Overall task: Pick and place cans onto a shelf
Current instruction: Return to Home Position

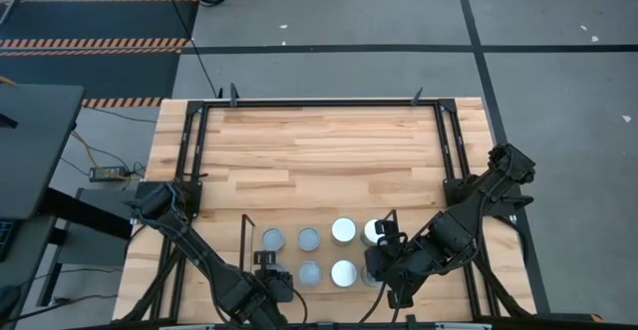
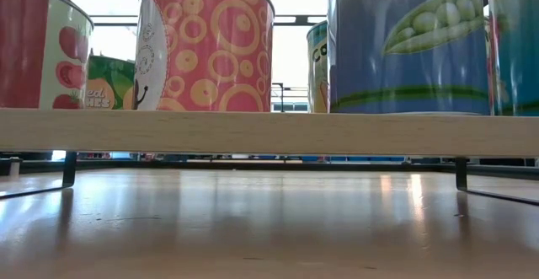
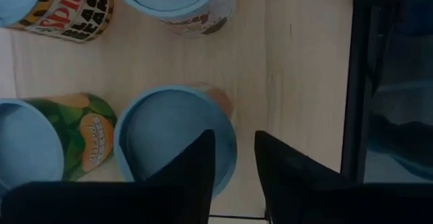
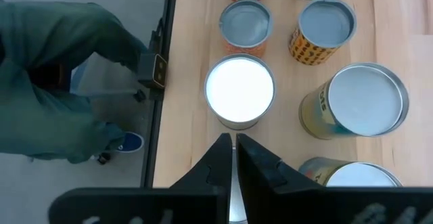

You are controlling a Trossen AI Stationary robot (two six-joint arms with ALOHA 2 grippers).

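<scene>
Several cans stand upright on the wood base of the shelf (image 1: 247, 232) in two rows near the table's near edge. In the low view they show as a pink can (image 2: 206, 43), a blue pea can (image 2: 413, 43) and a red one (image 2: 34, 51). My left gripper (image 1: 267, 262) (image 3: 235, 160) is open a little above the rim of a blue-topped can (image 3: 169, 132) at the shelf's near left. My right gripper (image 1: 377, 260) (image 4: 234, 143) is shut and empty at the shelf's near right, beside a white-topped can (image 4: 240, 92). My left gripper points down over the blue-topped can's rim (image 3: 226, 126), one finger over the lid and one outside the rim. I cannot tell whether either finger touches the can.
The shelf's thin dark rails (image 1: 392, 215) stand at its two ends. A large black frame (image 1: 319, 104) edges the table, with bare wood on the far half. A person in green clothing (image 4: 61, 82) stands beyond the table's near edge.
</scene>
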